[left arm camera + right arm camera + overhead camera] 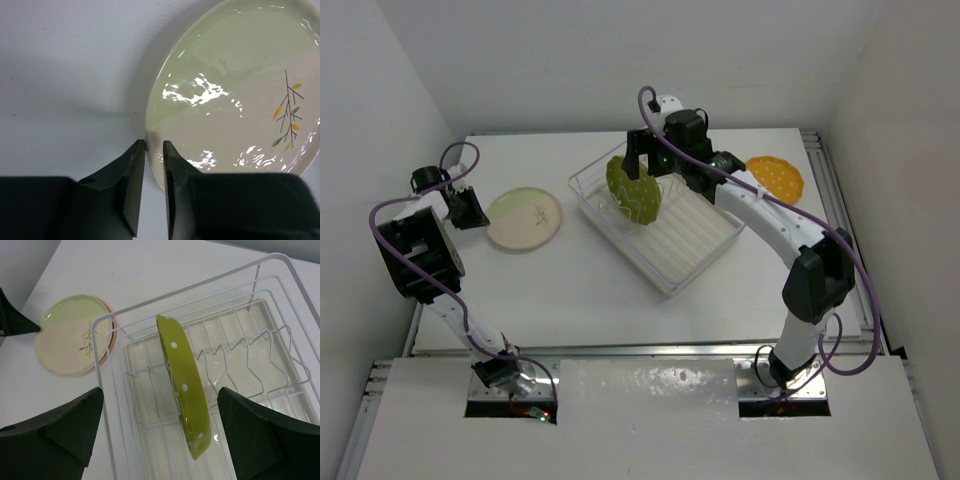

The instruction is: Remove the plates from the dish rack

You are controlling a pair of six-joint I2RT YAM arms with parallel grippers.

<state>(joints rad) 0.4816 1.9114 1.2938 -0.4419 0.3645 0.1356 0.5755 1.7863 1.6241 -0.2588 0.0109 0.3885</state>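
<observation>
Wrist views: right claw (pixel 160 390) apart astride olive plate (pixel 184 387); left claw (pixel 154 144) nearly together.

The left arm (pixel 415 250) and right arm (pixel 770 225) are white-linked, black-jointed — purple cables (pixel 871 310) alongside — with black wedge fingers (pixel 132 190).

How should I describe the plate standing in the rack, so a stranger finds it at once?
Find the white wire dish rack on the table. At its far-left end one plate stands on edge: the olive-green plate with white dots. The pale green plate and the orange-yellow plate lie flat outside the rack.
</observation>
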